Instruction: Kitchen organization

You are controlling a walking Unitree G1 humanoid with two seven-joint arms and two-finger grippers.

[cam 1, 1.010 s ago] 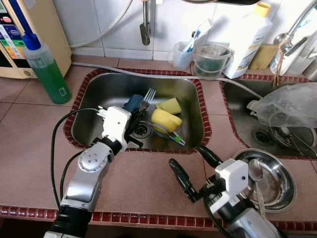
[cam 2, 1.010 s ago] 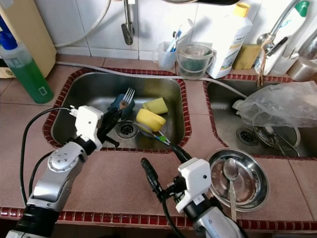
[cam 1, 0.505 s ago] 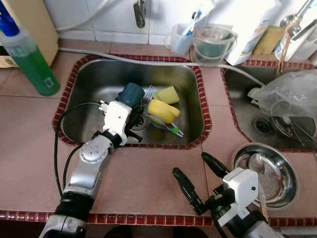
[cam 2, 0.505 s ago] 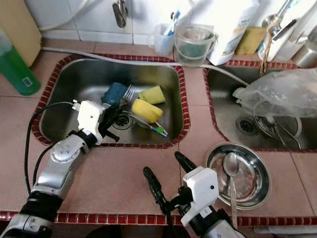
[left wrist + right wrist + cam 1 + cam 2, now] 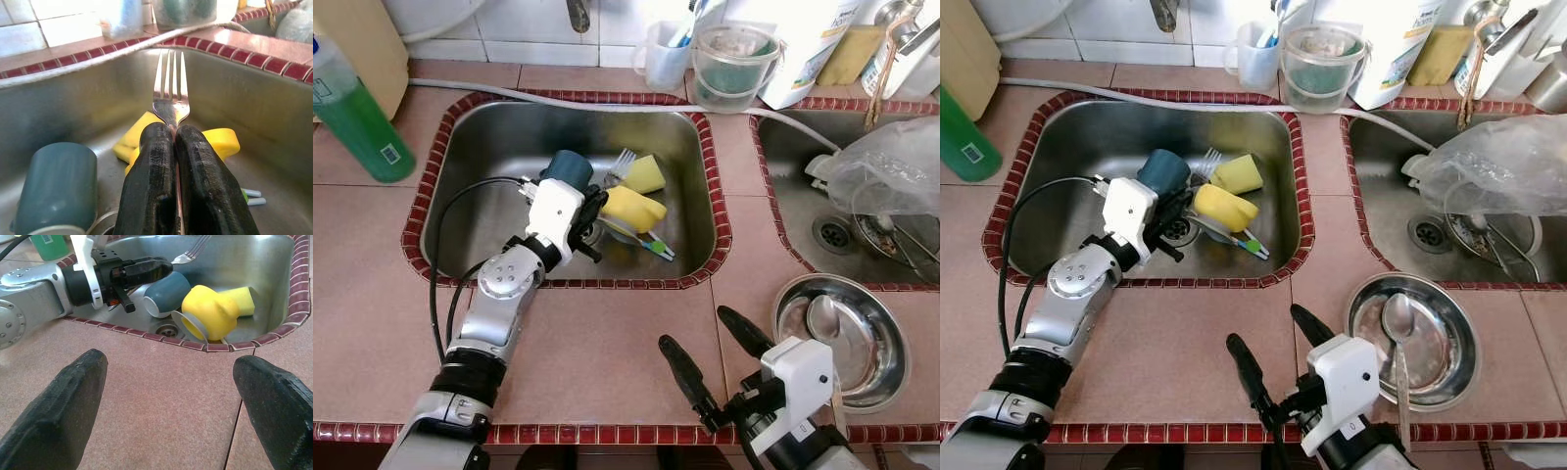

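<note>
- Steel sink point(image 5: 489, 157), left basin, red tile border, set into the tiled bench point(image 5: 607, 333)
- Left end effector point(image 5: 590, 217) reaches into the basin; fingers point(image 5: 151, 181) pressed together on the handle of a fork point(image 5: 169, 83), tines pointing toward the back wall of the sink
- Fork held lifted, tines above the yellow sponge point(image 5: 644, 174) as seen from the head view
- Dark teal cup point(image 5: 568, 168) lies on its side in the basin, just beside the left end effector
- Yellow cup point(image 5: 633, 209) lies tipped over near the drain, between the end effector and the sponge
- Two-pronged utensil with a green joint lies on the basin floor under the yellow cup
- Right end effector point(image 5: 710, 362) hovers over the bench in front of the sink, fingers point(image 5: 73, 396) spread wide apart, holding nothing
- Steel bowl point(image 5: 891, 343) sits on the bench to the right, a spoon point(image 5: 822, 323) lying inside it
- Green soap bottle point(image 5: 357, 117) stands on the bench left of the sink
- Clear plastic bag point(image 5: 891, 176) lies in the right-hand basin
- Clear jug point(image 5: 734, 64) and white bottle point(image 5: 808, 39) stand behind the sink by the wall
</note>
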